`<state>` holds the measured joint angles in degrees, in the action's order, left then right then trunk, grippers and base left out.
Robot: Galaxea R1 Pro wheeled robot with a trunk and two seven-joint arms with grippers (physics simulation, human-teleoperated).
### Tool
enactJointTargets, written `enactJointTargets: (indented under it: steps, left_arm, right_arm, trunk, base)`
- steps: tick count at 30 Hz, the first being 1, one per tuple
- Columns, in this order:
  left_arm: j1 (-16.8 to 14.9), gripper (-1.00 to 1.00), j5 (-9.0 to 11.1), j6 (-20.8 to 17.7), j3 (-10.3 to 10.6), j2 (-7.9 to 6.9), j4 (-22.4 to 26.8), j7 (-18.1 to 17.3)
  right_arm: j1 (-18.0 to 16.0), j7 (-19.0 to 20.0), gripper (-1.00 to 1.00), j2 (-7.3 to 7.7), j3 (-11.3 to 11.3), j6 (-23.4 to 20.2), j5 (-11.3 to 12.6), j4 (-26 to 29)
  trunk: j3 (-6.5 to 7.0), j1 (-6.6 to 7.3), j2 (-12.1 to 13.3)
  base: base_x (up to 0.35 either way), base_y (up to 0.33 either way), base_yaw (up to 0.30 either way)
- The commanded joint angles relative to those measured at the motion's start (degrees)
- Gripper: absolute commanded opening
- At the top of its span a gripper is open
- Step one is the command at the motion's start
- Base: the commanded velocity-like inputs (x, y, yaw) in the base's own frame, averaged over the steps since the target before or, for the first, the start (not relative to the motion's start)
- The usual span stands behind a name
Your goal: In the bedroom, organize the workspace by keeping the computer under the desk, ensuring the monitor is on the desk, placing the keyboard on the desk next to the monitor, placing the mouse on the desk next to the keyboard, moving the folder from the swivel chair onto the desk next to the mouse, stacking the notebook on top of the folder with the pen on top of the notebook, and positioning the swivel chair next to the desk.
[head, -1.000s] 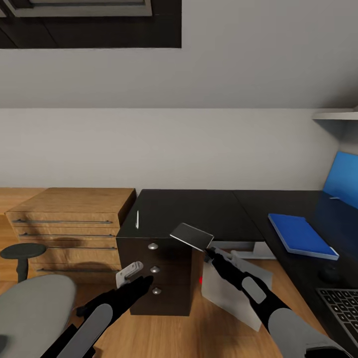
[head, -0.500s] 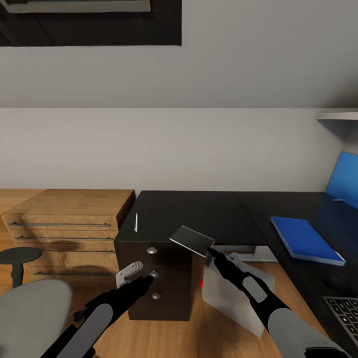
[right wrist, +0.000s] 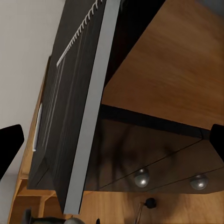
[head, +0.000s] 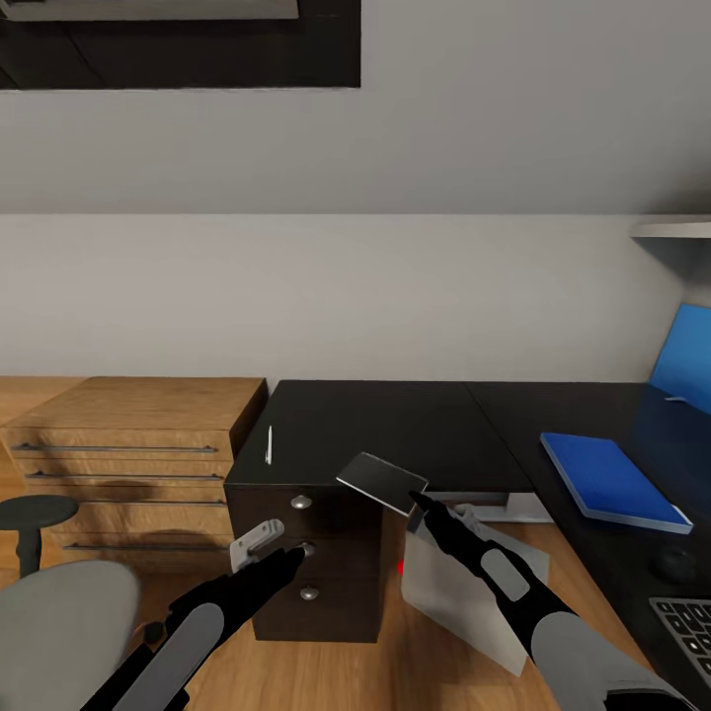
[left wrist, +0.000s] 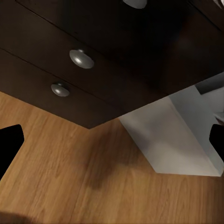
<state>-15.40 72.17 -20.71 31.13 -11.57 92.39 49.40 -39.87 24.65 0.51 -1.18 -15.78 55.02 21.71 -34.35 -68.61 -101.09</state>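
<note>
— Holding anything, the right gripper (head: 413, 497)?

— It is holding nothing, its jaws spread wide at one corner of the notebook (head: 382, 481). The notebook is lying on the surface (head: 395, 420), jutting out over its front edge, above the drawers (head: 316, 553). In the right wrist view the notebook (right wrist: 79, 107) is showing edge-on, with its spiral binding along the far side.

— And the left gripper (head: 259, 543)?

— It is hovering low in front of the drawers, near the middle round knob (head: 308, 546), carrying nothing. In the left wrist view its fingertips (left wrist: 10, 142) are sitting wide apart at the picture's edges, so the jaws are spread.

— Where is everything else lying?

— The pen (head: 269, 444) is lying on the surface near its left edge, well apart from the notebook. The folder (head: 612, 481) is lying flat on the right wing of the surface, with the mouse (head: 674, 561) just in front of it and a corner of the keyboard (head: 686, 627) nearer still. The computer (head: 464, 588) is standing on the wooden floor (head: 395, 671) under the surface, beside the drawers, its red light glowing. The swivel chair (head: 59, 617) is showing its grey seat at lower left, in front of a light wooden chest (head: 128, 464).
</note>
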Motion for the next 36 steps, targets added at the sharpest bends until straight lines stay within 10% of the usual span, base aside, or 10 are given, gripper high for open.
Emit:
enactJointTargets:
  steps: [1, 36]
  left_arm:
    - [-0.06, 1.00, 0.24, -0.12, 0.07, -0.04, 0.07, 0.38]
    - [-0.06, 1.00, 0.34, -0.12, 0.40, 0.05, -0.06, 0.41]
  right_arm:
    - [-0.03, 0.05, 1.00, 0.03, -0.12, -0.30, 0.54, 0.00]
    - [-0.03, 0.09, 1.00, -1.67, -0.22, -0.30, 0.47, 0.15]
  trunk:
    - [-0.06, 0.01, -0.03]
    - [-0.06, 0.01, -0.03]
  base:
    - [0.003, 0.000, 0.000]
    - [0.027, 0.026, 0.000]
